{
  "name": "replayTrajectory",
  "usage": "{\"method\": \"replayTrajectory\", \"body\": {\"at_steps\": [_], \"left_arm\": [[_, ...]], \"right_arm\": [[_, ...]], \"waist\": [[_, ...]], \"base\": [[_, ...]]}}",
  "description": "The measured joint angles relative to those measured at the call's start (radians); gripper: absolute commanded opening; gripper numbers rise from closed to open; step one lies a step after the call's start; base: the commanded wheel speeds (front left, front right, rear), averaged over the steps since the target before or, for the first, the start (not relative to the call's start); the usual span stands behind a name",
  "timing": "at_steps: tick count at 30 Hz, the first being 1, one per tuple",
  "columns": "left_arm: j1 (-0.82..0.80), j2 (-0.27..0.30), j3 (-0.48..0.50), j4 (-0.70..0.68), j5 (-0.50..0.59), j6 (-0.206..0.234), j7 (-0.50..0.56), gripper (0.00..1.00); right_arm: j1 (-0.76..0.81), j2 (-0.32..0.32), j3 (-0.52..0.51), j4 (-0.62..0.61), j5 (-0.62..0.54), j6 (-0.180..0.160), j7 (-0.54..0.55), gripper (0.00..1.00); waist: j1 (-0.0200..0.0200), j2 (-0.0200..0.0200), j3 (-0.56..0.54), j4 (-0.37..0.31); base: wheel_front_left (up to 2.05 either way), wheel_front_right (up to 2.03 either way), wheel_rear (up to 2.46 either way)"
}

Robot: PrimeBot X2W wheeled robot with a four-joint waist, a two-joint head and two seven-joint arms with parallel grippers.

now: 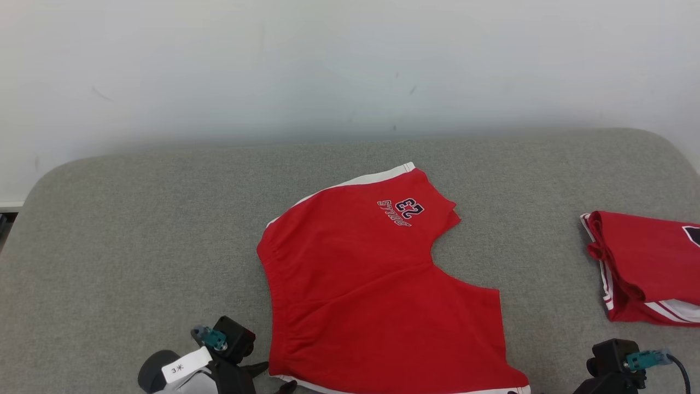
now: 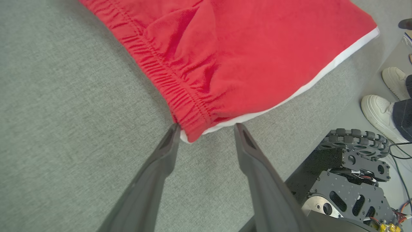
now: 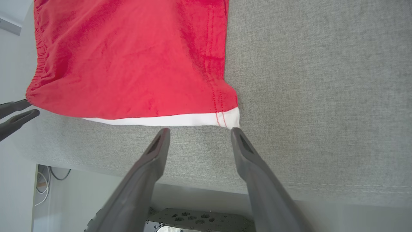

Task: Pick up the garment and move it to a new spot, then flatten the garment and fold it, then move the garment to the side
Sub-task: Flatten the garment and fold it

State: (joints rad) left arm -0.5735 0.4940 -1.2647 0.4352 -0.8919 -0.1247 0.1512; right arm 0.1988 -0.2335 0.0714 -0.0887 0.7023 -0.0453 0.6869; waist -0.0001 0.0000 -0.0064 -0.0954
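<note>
The garment (image 1: 372,284) is a pair of red shorts with white side trim and a "23" print, lying spread flat on the grey table (image 1: 136,219). My left gripper (image 2: 206,127) stands open, its tips on either side of the near corner of the gathered waistband (image 2: 190,106); it also sits at the shorts' near left corner in the head view (image 1: 276,377). My right gripper (image 3: 199,130) is open too, with its tips just short of the white hem (image 3: 167,120) at the garment's (image 3: 128,64) other near corner. Neither holds cloth.
A second red garment (image 1: 645,268) lies folded at the table's right edge. The robot's dark wheeled base (image 2: 347,180) and a person's white shoes (image 2: 376,109) are on the floor below the table's near edge (image 3: 289,187). The left gripper's fingers (image 3: 16,105) show at the left.
</note>
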Motion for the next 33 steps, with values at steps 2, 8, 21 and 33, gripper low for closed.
{"method": "replayTrajectory", "body": {"at_steps": [2,8,21,33], "left_arm": [[0.005,-0.007,-0.001,0.005,-0.007,0.0,0.015,1.0],[0.022,-0.01,0.015,0.001,-0.026,0.017,0.014,1.0],[0.096,-0.037,0.318,-0.13,-0.134,0.239,-0.332,1.0],[0.298,-0.107,0.543,-0.207,-0.209,0.254,-0.408,1.0]], "right_arm": [[0.002,0.0,-0.005,0.001,0.0,-0.007,0.001,1.0],[0.003,-0.028,-0.027,-0.014,-0.027,-0.016,0.007,1.0],[-0.035,0.056,-0.128,-0.074,-0.084,-0.05,-0.234,1.0],[-0.043,0.159,-0.175,-0.039,-0.179,-0.07,-0.496,1.0]], "waist": [[0.0,0.0,-0.002,0.004],[0.0,0.0,-0.014,0.021],[0.0,0.0,-0.069,0.078],[0.0,0.0,-0.135,0.122]], "base": [[0.0,0.0,0.0],[0.0,0.0,0.0],[0.0,0.0,0.0],[0.0,0.0,0.0]]}}
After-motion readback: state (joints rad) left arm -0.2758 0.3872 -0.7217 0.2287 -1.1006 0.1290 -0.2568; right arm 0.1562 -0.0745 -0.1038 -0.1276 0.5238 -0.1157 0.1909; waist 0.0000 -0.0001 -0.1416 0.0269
